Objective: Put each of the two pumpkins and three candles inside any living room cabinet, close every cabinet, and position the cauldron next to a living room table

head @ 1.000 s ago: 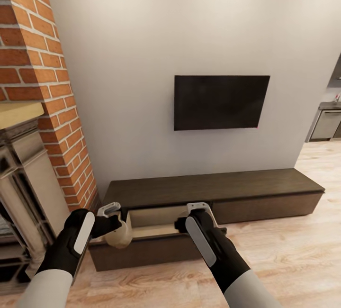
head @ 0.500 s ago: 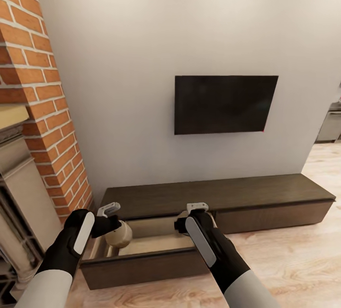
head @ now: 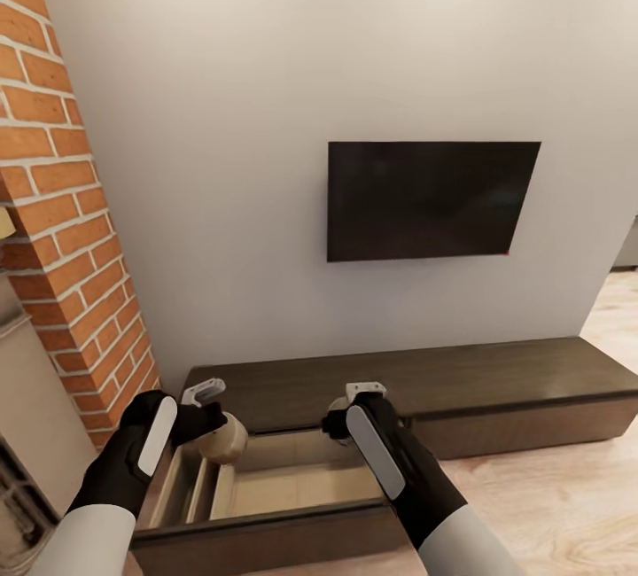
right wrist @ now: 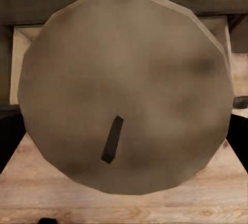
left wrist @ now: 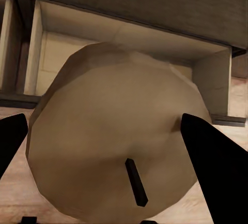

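here the left gripper (head: 206, 416) pinches a beige candle (head: 223, 439) above the open drawer (head: 292, 483) of the dark cabinet (head: 496, 372). the right gripper (head: 354, 408) clamps a second candle (right wrist: 124, 94) over the same pale drawer.

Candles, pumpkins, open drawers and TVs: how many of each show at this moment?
Candles: 2, one in the left gripper, candle, one in the right gripper, candle.
Pumpkins: 0.
Open drawers: 1, drawer of the cabinet.
TVs: 1, TV.
Total: 4.
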You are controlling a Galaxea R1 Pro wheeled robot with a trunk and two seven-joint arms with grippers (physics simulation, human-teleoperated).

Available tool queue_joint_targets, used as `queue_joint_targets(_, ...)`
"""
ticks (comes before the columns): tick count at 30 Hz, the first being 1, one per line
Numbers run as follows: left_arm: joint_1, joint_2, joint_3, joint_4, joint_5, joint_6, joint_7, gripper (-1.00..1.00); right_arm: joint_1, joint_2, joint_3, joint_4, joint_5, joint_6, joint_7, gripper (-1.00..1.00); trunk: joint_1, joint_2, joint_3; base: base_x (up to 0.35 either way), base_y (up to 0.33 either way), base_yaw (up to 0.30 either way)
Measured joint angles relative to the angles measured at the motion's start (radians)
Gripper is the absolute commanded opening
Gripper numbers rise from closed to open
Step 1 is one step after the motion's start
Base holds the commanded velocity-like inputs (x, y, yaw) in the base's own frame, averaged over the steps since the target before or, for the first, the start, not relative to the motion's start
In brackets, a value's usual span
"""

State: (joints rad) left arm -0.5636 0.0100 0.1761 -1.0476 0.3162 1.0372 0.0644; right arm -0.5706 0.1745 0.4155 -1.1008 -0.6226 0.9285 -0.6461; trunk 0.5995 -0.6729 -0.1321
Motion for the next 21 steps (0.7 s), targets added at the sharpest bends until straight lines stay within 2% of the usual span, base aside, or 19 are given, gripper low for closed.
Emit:
queue_joint_targets(3, 0.0, -0.001, -0.001, 0.0, 0.0, 0.0, 0.0, -1.0, -0.002, 0.0, 0.004, 0.06, -0.146, -0.003, -0.001, -1.0, 0.0, 0.0, 0.0, 0.331, 0.0, 0.0)
queue_joint_targets(5, 0.0, -0.001, -0.001, 0.002, -0.001, 0.0, 0.0, -1.0, -0.009, 0.0, 0.006, 0.09, -0.177, -0.001, -0.002, -1.0, 0.0, 0.0, 0.0, 0.331, 0.0, 0.0)
queue_joint_targets(11, 0.0, -0.002, -0.001, 0.006, 0.003, -0.003, 0.0, -1.0, -0.022, 0.0, 0.008, 0.121, -0.205, -0.002, -0.003, -1.0, 0.0, 0.0, 0.0, 0.159, 0.0, 0.0)
queue_joint_targets(21, -0.004, -0.008, -0.005, 0.011, 0.004, -0.003, 0.001, -1.0, -0.026, 0.0, 0.008, 0.15, -0.208, -0.01, -0.002, -1.0, 0.0, 0.0, 0.0, 0.096, -0.049, 0.0)
